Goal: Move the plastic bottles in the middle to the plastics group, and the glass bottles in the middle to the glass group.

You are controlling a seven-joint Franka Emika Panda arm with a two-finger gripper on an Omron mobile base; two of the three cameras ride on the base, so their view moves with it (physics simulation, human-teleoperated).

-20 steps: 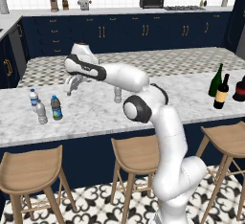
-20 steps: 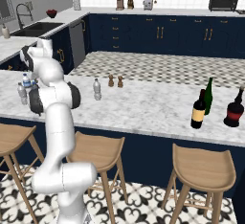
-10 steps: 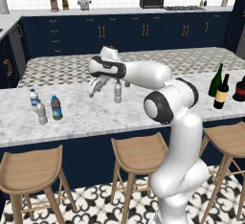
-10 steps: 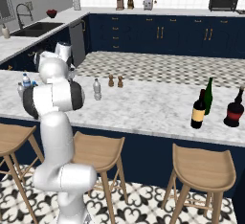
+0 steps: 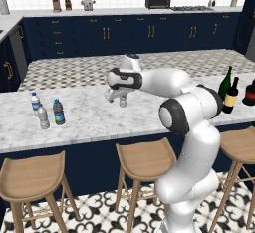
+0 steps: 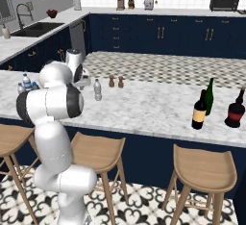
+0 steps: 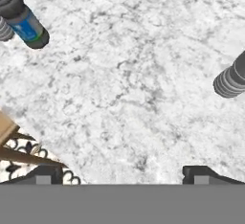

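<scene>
Swinging rightward from the left cluster, the arm has carried its gripper [image 5: 115, 96] across the marble counter [image 5: 89, 122] to the middle, where the jaws stand wide apart and hold nothing. Just beside them stands the clear grey bottle [image 5: 123, 99] — apparently the last plastic bottle left in the middle, seen from the hand camera as a ribbed grey shape at the right edge.

At the counter's left end three small bottles stand close together: the bottle with the blue-and-white label [image 5: 34, 101], a plain grey bottle [image 5: 43, 117] and the blue-capped bottle [image 5: 59, 112], which looks already delivered to the plastics group. At the far right stand three more: the green wine bottle [image 5: 226, 83], the tan-label wine bottle [image 5: 230, 95] touching or nearly touching it, and the squat dark red bottle [image 5: 249, 93]. So the glass side seems settled — three there, three plastics on the left, one bottle in the centre, plus two small brown shakers [image 6: 116, 81] behind it.

My judgement: the step in hand is the approach to that remaining bottle. Next the jaws need to line up around its body, drop to mid-height and close without tipping it.
</scene>
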